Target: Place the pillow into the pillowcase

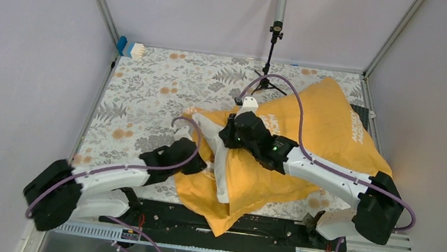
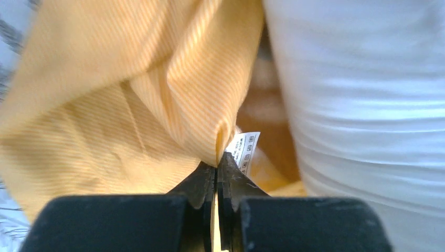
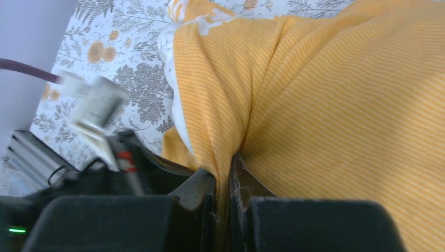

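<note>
From above, the pillowcase (image 1: pixel 329 136) lies far-right to near-left. The pillow (image 1: pixel 221 167) shows at its near-left mouth, nearest the left gripper (image 1: pixel 198 163). Left wrist: jaws clamped on the hem. Right wrist: the right gripper (image 3: pixel 223 167) pinches orange cloth, probably the mouth's upper lip.

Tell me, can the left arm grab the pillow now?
Probably not yet: the left pincer is shut on the pillowcase and must let go first. The pillow lies bare right beside it.
</note>
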Motion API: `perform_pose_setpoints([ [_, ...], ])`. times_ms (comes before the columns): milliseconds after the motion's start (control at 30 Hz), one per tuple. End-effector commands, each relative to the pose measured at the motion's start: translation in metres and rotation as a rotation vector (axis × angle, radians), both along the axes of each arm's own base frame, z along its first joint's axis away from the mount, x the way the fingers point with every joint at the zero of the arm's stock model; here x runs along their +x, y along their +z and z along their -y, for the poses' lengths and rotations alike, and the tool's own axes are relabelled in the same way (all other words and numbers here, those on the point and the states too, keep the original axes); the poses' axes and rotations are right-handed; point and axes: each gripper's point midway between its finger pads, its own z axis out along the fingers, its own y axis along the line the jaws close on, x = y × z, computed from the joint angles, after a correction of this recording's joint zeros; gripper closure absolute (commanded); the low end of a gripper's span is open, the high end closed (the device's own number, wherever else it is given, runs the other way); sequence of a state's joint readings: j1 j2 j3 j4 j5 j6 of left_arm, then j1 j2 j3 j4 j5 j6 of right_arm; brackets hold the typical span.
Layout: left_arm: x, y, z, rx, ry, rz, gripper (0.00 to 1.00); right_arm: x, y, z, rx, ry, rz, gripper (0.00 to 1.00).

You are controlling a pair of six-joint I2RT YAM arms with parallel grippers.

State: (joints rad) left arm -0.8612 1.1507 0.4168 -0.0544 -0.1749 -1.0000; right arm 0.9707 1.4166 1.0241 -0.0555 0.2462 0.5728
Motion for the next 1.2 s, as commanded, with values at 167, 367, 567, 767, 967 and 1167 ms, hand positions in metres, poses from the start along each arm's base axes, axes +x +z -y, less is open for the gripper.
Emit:
perform_pose_setpoints([
  [167, 0.057, 0.05, -0.091, -0.084, 0.282, 0.077, 1.0, -0.011, -0.016, 0.018, -0.132, 0.108, 0.048, 1.0],
  [367, 0.086, 0.076, -0.105, -0.132, 0.331, 0.116, 1.0, -0.034, -0.057, 0.034, -0.272, 0.197, -0.055, 1.0],
  [567, 0.08, 0.068, -0.1, -0.151, 0.299, 0.108, 1.0, -0.033, -0.022, 0.015, -0.249, 0.238, 0.04, 0.72],
  [767, 0.069, 0.06, -0.102, -0.159, 0.297, 0.112, 1.0, -0.024, 0.026, -0.026, -0.324, 0.297, 0.177, 0.44],
  [967, 0.065, 0.059, -0.103, -0.162, 0.292, 0.118, 1.0, -0.025, 0.049, -0.072, -0.333, 0.363, 0.238, 0.48],
  [1167, 0.062, 0.054, -0.099, -0.19, 0.288, 0.107, 1.0, -0.014, 0.048, -0.107, -0.368, 0.39, 0.207, 0.6],
])
